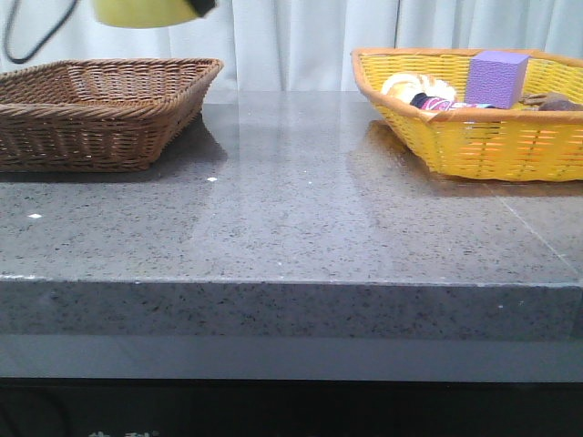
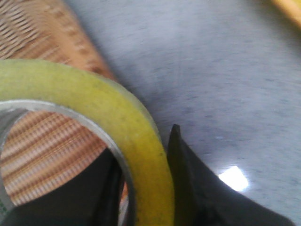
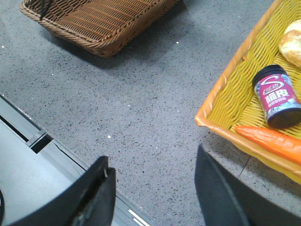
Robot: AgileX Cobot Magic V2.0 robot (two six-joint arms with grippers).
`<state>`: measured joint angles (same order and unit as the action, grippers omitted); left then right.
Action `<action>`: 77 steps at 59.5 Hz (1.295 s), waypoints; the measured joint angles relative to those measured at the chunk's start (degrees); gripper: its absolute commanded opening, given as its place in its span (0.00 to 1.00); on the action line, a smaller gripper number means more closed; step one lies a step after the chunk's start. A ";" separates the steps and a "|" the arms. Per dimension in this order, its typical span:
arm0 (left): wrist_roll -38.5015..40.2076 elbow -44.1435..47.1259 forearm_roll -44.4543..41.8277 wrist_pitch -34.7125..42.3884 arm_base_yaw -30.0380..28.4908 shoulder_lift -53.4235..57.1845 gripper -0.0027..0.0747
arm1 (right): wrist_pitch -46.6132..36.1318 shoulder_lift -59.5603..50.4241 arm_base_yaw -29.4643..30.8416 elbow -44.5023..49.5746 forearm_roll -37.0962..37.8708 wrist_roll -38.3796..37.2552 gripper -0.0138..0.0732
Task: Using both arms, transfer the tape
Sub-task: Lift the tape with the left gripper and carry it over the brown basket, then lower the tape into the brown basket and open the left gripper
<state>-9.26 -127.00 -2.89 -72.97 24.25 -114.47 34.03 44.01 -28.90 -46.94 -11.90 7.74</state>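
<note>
Front view: low, level with the speckled grey stone tabletop, facing forward.

Left wrist view: very close, blurred, apparently above the brown woven wicker basket.

Right wrist view: high, looking down.

Shared: brown basket in all three; yellow woven plastic basket in front and right wrist.

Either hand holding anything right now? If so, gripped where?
Left hand holds the tape, pinching the roll's wall: one finger inside the hollow core, one against the outer face. Right hand is open and holds nothing.
</note>
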 measured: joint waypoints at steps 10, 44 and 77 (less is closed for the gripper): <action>0.78 -0.08 -0.33 0.00 -5.06 -1.42 0.24 | 0.00 0.00 0.00 0.00 0.00 0.00 0.63; 0.77 0.02 0.52 0.12 -7.28 -10.24 0.33 | 0.00 0.00 0.00 0.00 0.00 0.00 0.63; 2.23 0.02 0.64 0.87 -7.28 -5.75 0.55 | 0.00 0.00 0.00 0.00 0.00 0.00 0.63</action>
<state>-7.03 -126.98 -2.25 -72.11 16.96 -120.22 34.03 44.01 -28.90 -46.94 -11.90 7.74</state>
